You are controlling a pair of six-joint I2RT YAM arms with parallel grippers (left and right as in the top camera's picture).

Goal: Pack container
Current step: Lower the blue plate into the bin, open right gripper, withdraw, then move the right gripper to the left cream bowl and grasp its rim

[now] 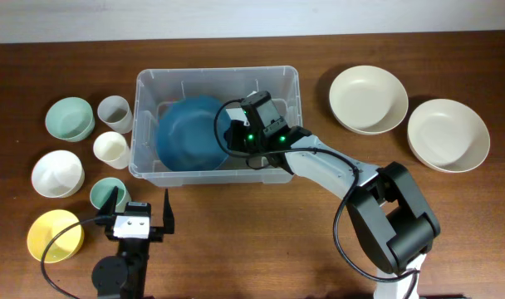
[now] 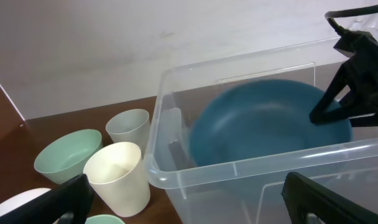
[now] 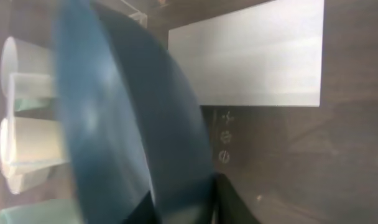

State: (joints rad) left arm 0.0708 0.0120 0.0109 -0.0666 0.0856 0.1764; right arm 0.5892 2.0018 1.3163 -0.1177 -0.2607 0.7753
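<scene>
Overhead view. The container point(image 1: 219, 71), a clear rectangular bin, stands toward the table's far edge, left of centre. A blue bowl point(image 1: 190, 133) fills its left half; in the right wrist view the bowl is blurred.

The right gripper point(image 1: 233, 137) reaches into the bin over its right wall, with its fingertips at the bowl's right rim. Whether its jaws grip the rim or stand clear of it cannot be told.

The left gripper point(image 1: 139, 208) sits by the table's near edge with its jaws spread wide, holding nothing.

Toward the left edge lie a mint bowl point(image 1: 70, 118), a pale grey cup point(image 1: 114, 112), a cream cup point(image 1: 111, 148), a white bowl point(image 1: 57, 173), a teal cup point(image 1: 109, 193) and a yellow bowl point(image 1: 55, 235). Two cream bowls point(image 1: 369, 98) rest near the far right corner.
</scene>
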